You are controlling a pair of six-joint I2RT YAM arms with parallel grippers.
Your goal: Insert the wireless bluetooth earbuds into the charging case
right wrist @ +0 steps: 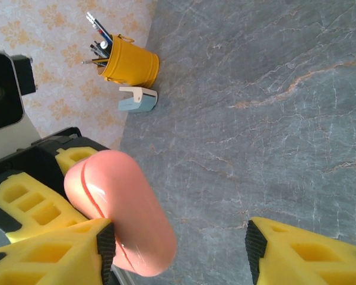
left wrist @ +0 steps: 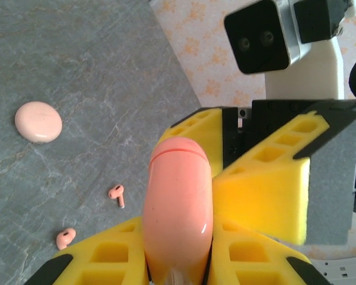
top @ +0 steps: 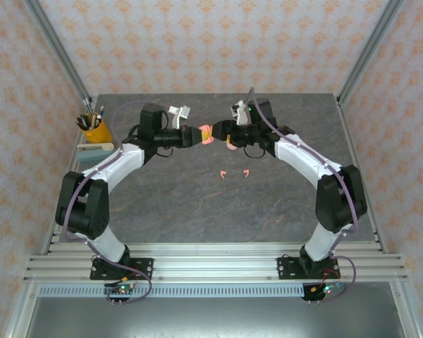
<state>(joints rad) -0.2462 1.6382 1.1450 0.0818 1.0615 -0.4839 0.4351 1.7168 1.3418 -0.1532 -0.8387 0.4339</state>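
Tabletop (top: 197, 211) of grey, marble-veined stone pattern was seen beneath two arms that met above its far middle. A yellow bucket (right wrist: 130, 62), cylindrical and stuffed with pens, was stood by the left rear edge. Between the arms, a smooth, glossy pink charging case (left wrist: 178, 208), capsule-shaped with a fine seam near its rounded end and its lid closed, was pinched by the left pincer (top: 199, 134), whose pocketed yellow fingers were pressed against its sides. The right pincer (right wrist: 177, 240) was spread around the same case: one yellow finger (right wrist: 59, 255) was touching it, the other was held apart. A second case (left wrist: 38, 121), a pale-pink rounded pebble shape, was laid flat on the tabletop. Two tiny pale-pink earbuds (left wrist: 116, 194) with short stems were seen loose on the stone nearby, apart from each other and outside either case.
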